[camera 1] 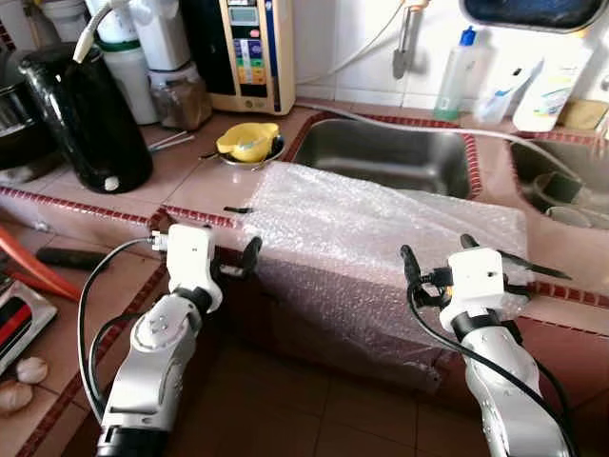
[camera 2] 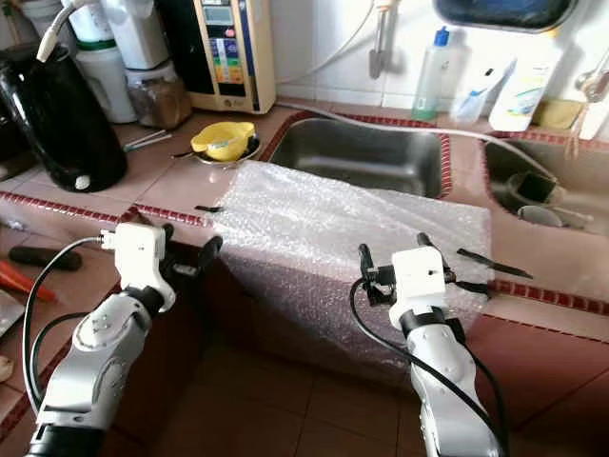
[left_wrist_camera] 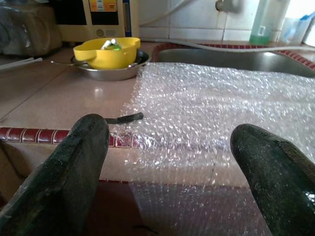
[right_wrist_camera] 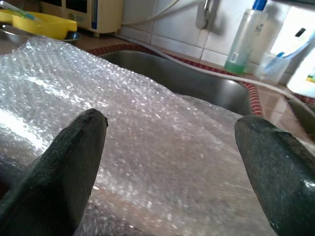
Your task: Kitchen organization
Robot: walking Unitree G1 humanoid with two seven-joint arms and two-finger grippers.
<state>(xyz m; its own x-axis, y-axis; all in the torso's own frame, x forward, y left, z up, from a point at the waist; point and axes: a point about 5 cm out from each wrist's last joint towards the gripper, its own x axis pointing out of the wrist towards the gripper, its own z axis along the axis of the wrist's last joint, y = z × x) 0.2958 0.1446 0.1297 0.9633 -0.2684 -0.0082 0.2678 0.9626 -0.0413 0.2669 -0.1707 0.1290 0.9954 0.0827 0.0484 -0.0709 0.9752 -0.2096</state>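
A clear sheet of bubble wrap (camera 1: 371,233) lies on the tiled counter (camera 1: 181,176) in front of the steel sink (camera 1: 390,152) and hangs down over the counter's front edge. My left gripper (left_wrist_camera: 167,162) is open at the counter edge, level with the sheet's left border. My right gripper (right_wrist_camera: 170,162) is open too, low in front of the sheet's right part, with the wrap lying between and beyond its fingers. Nothing is held in either one. A yellow bowl (camera 1: 247,141) sits in a steel dish behind the sheet's left corner.
A small black strip (left_wrist_camera: 125,118) lies on the counter just left of the wrap. A black kettle (camera 1: 90,114) and a microwave oven (camera 1: 252,52) stand at the back left. Bottles (camera 1: 457,62) stand behind the sink, and a second basin (camera 1: 561,181) is to the right.
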